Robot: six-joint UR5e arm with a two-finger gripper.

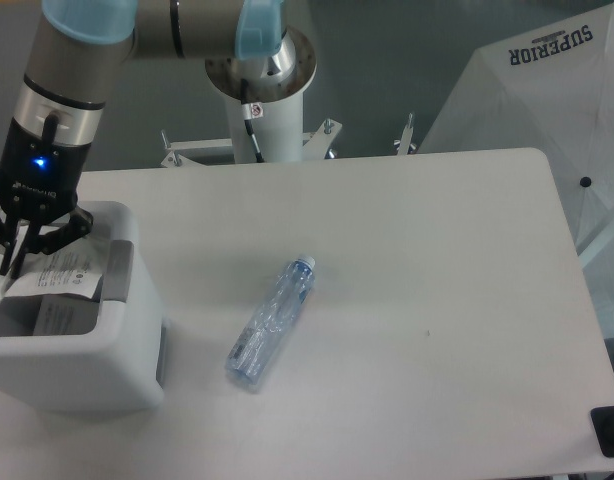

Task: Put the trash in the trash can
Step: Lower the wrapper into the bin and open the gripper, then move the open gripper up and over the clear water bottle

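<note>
Bottle [272, 321] lies flat mid-table, long axis diagonal, pale cap toward the far right, base toward the near left; bare table [437, 260] all around it, trash can [82, 350] well apart at the left edge. Gripper [22, 262] hangs over the can's opening, fingers clenched on the wrapper [55, 290] (white label with small print, unreadable), which hangs into the opening. Readable text: "SUPERIOR" on the white canopy [547, 90] past the table's right corner.

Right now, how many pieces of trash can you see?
2: a crushed bottle lying on the table's middle, and a crumpled wrapper over the white bin under the gripper. The bin could hide more.
</note>
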